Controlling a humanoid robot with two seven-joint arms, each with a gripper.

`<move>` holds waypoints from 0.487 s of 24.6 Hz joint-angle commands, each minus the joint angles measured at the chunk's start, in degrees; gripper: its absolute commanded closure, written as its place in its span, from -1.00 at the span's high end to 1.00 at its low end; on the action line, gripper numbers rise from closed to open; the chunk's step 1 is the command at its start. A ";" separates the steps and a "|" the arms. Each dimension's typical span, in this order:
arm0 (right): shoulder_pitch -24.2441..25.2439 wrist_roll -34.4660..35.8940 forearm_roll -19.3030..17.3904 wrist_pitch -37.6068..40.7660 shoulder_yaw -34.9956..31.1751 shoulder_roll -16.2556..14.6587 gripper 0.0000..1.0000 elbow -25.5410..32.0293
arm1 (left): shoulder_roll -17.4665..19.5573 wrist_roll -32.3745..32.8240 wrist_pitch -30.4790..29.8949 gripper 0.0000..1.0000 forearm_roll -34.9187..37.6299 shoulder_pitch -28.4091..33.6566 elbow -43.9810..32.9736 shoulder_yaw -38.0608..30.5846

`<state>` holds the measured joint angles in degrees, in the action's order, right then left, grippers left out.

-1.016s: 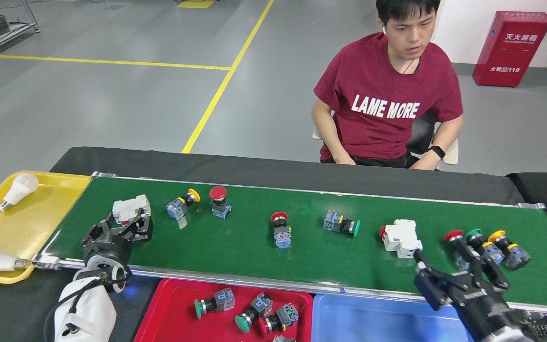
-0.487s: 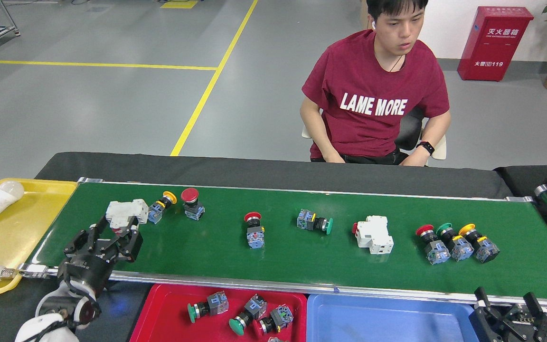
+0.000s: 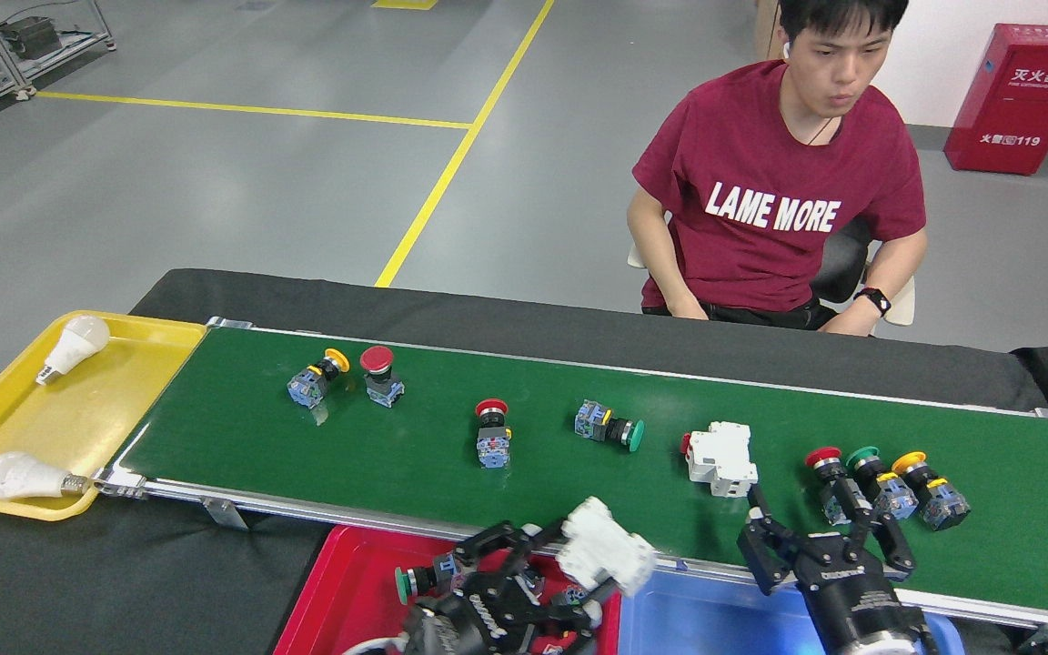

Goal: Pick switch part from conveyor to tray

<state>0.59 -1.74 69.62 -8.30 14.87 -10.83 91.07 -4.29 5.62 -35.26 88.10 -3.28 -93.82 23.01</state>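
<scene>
The left gripper [image 3: 549,553] pinches a white breaker [image 3: 606,553] between its fingers, over the seam of the red tray [image 3: 333,600] and blue tray [image 3: 706,619]. Earlier it was at the conveyor's [image 3: 233,437] left end. The right gripper [image 3: 820,532] is spread, fingertips near the three buttons [image 3: 883,487].

"LAME MORE" is printed in white capitals across the chest of the person's dark red T-shirt [image 3: 774,196]. On the red cabinet [image 3: 1026,100] at the far wall, white Chinese characters are seen, too small to be read surely, with what appears to be "119" beneath them.
</scene>
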 commanded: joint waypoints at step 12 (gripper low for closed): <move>-12.98 -0.01 -0.19 1.53 4.29 1.51 -0.72 -16.71 | 0.42 -0.08 -7.19 -0.93 0.14 -3.14 2.07 -0.16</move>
<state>-11.76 -2.48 69.54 -9.01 19.55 -8.32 74.54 -4.07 5.96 -40.82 88.47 -5.95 -90.79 23.12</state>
